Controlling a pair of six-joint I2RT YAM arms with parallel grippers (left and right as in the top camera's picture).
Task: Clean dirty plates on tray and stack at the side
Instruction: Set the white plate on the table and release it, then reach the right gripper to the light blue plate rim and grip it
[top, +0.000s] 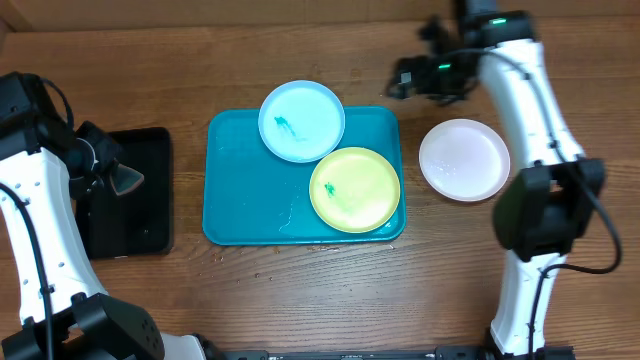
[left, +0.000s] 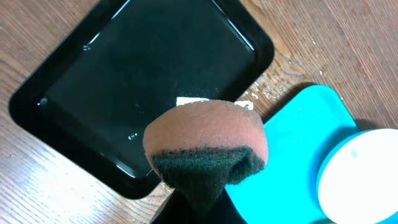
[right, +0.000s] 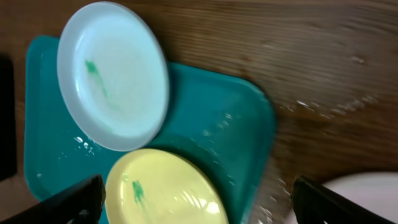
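L fingers (left: 186, 214) grip sponge (left: 205, 134), tray (top: 240, 200) — 2 plates (top: 301, 121)

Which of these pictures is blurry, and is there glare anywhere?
Right wrist view: blurred throughout, wood grain smeared, pale blue plate soft-edged. Left wrist view: sponge fairly sharp, small glints on the black tray. Overhead view: crisp except for the blurred right gripper, evenly lit, faint sheen on the teal tray.

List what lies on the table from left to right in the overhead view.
Black tray → teal tray, carrying the pale blue plate and then the yellow-green plate → white plate, off the tray. The sponge overlaps the black tray, so it is left out.
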